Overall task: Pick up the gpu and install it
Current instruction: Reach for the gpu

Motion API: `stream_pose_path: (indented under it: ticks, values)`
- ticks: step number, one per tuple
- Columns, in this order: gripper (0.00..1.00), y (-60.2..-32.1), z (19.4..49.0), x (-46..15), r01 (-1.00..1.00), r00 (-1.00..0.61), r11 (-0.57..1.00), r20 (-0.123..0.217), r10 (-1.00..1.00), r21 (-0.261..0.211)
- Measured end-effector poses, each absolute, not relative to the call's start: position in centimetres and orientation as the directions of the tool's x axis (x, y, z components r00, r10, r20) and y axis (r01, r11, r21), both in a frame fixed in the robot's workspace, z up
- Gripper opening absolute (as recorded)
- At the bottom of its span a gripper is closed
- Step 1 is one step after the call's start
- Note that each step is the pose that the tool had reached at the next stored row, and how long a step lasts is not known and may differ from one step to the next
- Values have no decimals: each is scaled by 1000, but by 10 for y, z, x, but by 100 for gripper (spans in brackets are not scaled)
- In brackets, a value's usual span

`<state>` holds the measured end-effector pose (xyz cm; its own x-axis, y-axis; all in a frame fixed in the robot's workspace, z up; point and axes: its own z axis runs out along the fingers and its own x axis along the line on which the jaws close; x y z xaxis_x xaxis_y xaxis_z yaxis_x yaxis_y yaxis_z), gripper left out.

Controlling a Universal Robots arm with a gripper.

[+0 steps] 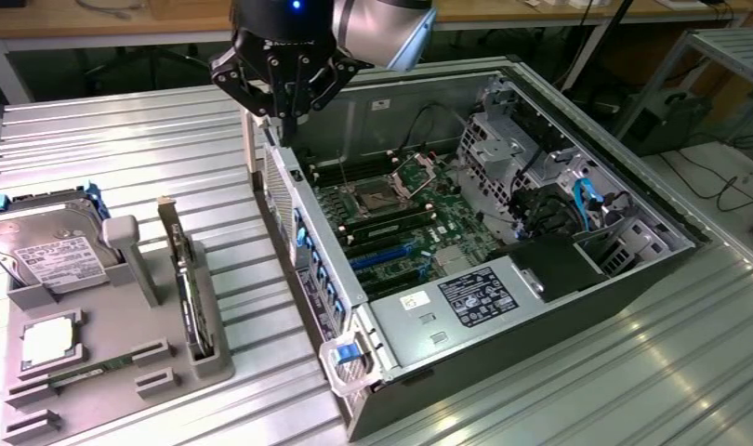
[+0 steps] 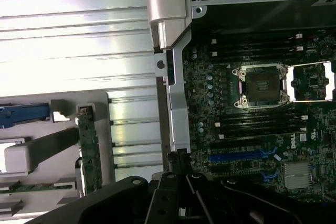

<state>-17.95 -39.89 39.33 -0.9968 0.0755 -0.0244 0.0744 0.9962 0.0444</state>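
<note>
The gpu (image 1: 186, 279) is a thin green card standing on edge in a slot of the grey parts holder (image 1: 128, 297), at the exterior view's left; its green board (image 2: 89, 150) also appears in the wrist view. My gripper (image 1: 284, 121) hangs shut with nothing between its fingers, above the rear corner of the open computer case (image 1: 501, 279). It is well apart from the gpu. In the wrist view the gripper (image 2: 178, 167) is over the case's edge wall (image 2: 178, 108), between the holder and the motherboard (image 2: 252, 124).
A silver hard drive (image 1: 48, 246), a CPU chip (image 1: 48, 339) and a RAM stick (image 1: 85, 374) also sit in the holder. The case lies open on a ribbed metal table (image 1: 141, 149), showing the CPU socket (image 1: 383, 195) and blue expansion slots (image 2: 241, 156).
</note>
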Motion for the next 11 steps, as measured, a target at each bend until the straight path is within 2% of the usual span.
stream_pose_path:
  ticks: [11]
  values:
    - [11, -399, 393, -184, 74, -997, 996, -24, 76, 44]
